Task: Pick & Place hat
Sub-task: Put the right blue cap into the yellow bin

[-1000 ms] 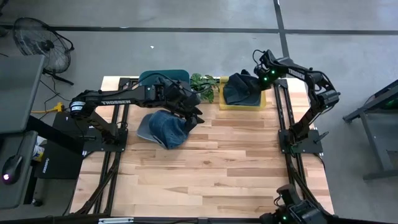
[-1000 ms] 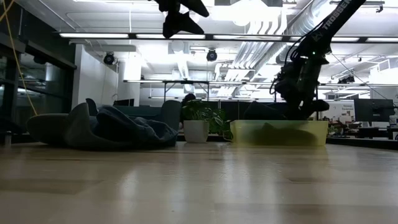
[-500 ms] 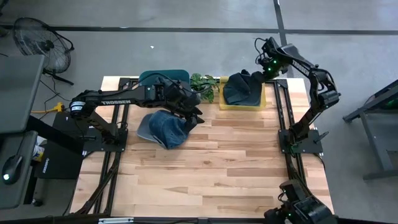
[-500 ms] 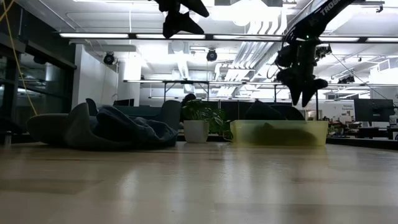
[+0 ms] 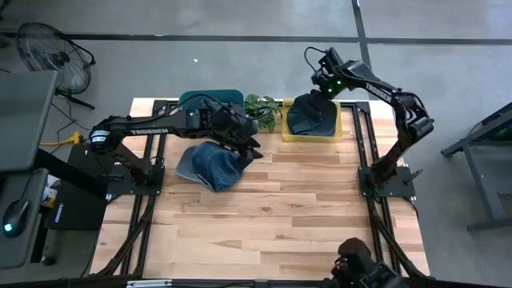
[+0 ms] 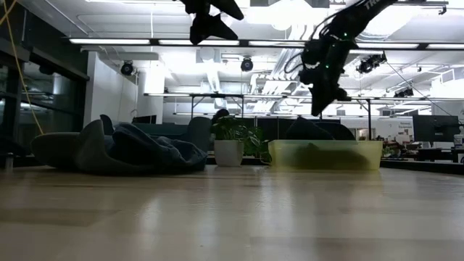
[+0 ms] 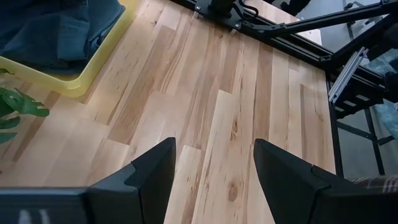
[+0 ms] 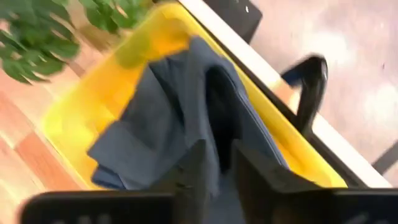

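A dark navy hat (image 5: 310, 116) lies slumped inside the yellow bin (image 5: 336, 132) at the table's far right; it also shows in the right wrist view (image 8: 180, 118). My right gripper (image 5: 320, 84) hangs above the middle of the bin's far edge, shut and holding nothing (image 8: 221, 165), well above the bin (image 6: 319, 105). A blue denim hat (image 5: 212, 164) lies crumpled on the table at the left. My left gripper (image 5: 254, 148) hovers open high above that hat's right edge (image 7: 214, 149), touching nothing.
A dark teal bin (image 5: 210, 98) sits at the far left edge. A small potted plant (image 5: 260, 108) stands between it and the yellow bin. The near half of the wooden table (image 5: 264, 224) is bare. Black arm frames (image 5: 376, 184) line both sides.
My right gripper has risen out of the yellow bin and gone toward the table's far left. Its fingers have shut with nothing between them. The navy hat stays in the bin.
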{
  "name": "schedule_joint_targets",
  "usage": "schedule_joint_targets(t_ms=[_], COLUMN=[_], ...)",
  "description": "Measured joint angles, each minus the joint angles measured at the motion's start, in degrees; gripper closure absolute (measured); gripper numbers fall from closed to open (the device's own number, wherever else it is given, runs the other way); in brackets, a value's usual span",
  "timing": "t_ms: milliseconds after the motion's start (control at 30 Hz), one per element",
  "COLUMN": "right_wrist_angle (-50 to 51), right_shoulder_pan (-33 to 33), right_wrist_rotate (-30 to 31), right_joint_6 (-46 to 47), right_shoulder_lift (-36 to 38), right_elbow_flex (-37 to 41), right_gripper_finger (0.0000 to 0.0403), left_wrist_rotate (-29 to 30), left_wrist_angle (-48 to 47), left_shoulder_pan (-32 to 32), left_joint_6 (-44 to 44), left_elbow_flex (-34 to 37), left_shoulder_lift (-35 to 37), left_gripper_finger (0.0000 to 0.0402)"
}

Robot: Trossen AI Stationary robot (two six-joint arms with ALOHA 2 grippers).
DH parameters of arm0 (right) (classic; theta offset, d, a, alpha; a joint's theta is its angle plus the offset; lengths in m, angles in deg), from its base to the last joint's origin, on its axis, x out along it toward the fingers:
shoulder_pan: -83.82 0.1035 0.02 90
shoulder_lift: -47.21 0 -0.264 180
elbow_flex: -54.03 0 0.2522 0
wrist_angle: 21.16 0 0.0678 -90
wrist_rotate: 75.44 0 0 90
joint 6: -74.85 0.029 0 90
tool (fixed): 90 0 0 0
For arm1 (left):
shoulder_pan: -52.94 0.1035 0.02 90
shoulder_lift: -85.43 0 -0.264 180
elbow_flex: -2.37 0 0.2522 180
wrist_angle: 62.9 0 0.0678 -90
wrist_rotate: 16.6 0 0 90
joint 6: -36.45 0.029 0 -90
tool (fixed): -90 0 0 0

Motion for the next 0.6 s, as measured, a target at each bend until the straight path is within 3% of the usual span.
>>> schedule_joint_targets(t_ms=[100,600], right_wrist_angle=[-2.31,-15.51], right_shoulder_pan=[1.72,5.03], right_wrist_rotate=[-0.49,5.29], right_joint_6=[0.25,6.79], right_shoulder_lift=[0.28,0.26], right_elbow_flex=[0.02,3.85], right_gripper_finger=[0.0392,0.0402], left_wrist_rotate=[0.0,0.24], left_wrist_angle=[0.0,0.05], left_shoulder_pan=[-0.02,-0.02], left_joint_6=[0.0,0.0], left_elbow_flex=[0.0,0.0], left_shoulder_lift=[0.0,0.0], left_gripper_finger=[0.019,0.019])
